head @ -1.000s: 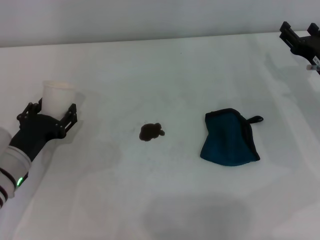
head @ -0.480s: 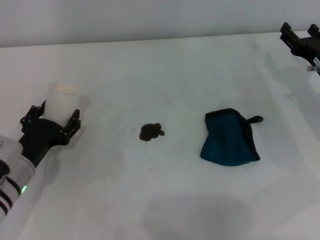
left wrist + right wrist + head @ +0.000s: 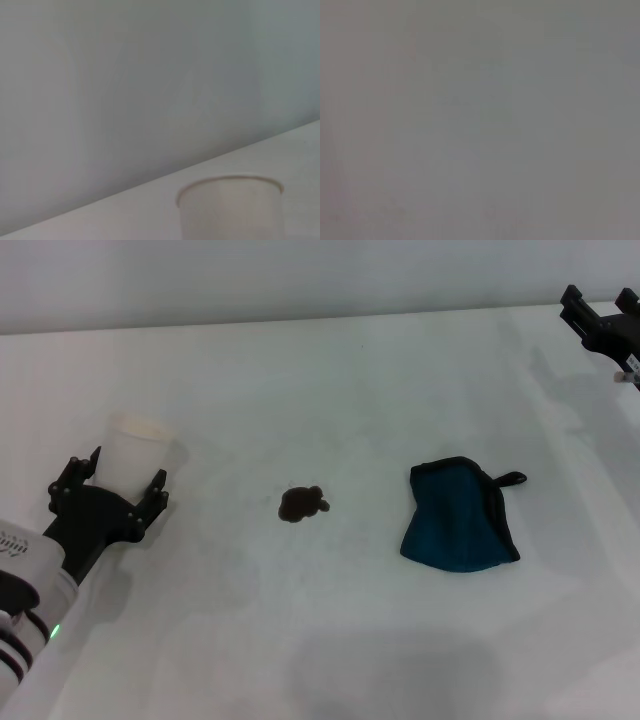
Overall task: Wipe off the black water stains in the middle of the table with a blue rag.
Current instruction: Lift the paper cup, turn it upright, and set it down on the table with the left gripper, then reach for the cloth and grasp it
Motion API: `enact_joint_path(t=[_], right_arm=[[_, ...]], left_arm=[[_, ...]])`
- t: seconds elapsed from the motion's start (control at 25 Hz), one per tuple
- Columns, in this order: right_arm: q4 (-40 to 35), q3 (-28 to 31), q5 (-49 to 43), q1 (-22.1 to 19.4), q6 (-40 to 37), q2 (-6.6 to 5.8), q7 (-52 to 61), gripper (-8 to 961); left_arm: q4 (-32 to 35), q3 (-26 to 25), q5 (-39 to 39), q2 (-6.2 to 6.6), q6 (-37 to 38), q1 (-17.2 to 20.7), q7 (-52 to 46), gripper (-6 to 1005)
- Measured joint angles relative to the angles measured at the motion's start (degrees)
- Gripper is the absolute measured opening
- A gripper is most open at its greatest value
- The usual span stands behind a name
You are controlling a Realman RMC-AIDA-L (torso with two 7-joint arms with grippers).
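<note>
So the table (image 3: 330, 380) is basically one big white slab. On it, the rag (image 3: 458, 516) sits right of centre, folded, loop sticking out toward the right, nothing touching it. The stain (image 3: 302, 504) is in the middle, near the rag but clearly apart from it, and not wiped at all.

What actually changed over the last second: the left gripper (image 3: 108, 498) has slid back toward the robot and a bit inward, and the paper cup (image 3: 138, 451) that sat snug between its jaws is still there, with the jaws no wider apart than before. The left wrist view shows the cup (image 3: 229, 206) upright.

The right gripper (image 3: 602, 322) hasn't budged from the far right corner; its jaws stand wide open.

My read: cup's out of the way, wiping hasn't started, letting go of it comes next.
</note>
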Motion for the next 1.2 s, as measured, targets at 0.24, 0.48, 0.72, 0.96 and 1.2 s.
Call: enact_joint_path(t=[0.24, 0.48, 0.72, 0.96, 1.2], right_arm=[[0.0, 0.0, 0.0, 0.23, -0.03, 0.0, 0.0, 841], [0.0, 0.0, 0.0, 0.47, 0.04, 0.06, 1.71, 841], [-0.17, 0.0, 0.0, 0.49, 0.07, 0.0, 2.18, 841], [-0.03, 0.0, 0.0, 0.57, 0.14, -0.01, 2.2, 840], [0.0, 0.0, 0.0, 0.57, 0.17, 0.0, 2.2, 841]], left_arm=[[0.12, -0.07, -0.28, 0.0, 0.05, 0.64, -0.09, 772], [0.6, -0.08, -0.38, 0.0, 0.02, 1.76, -0.31, 773], [1.08, -0.07, -0.98, 0.0, -0.54, 3.08, -0.44, 775], [1.47, -0.01, -1.95, 0.0, -0.46, 3.97, -0.5, 777], [2.73, 0.25, -1.67, 0.26, -0.62, 4.35, -2.19, 784]])
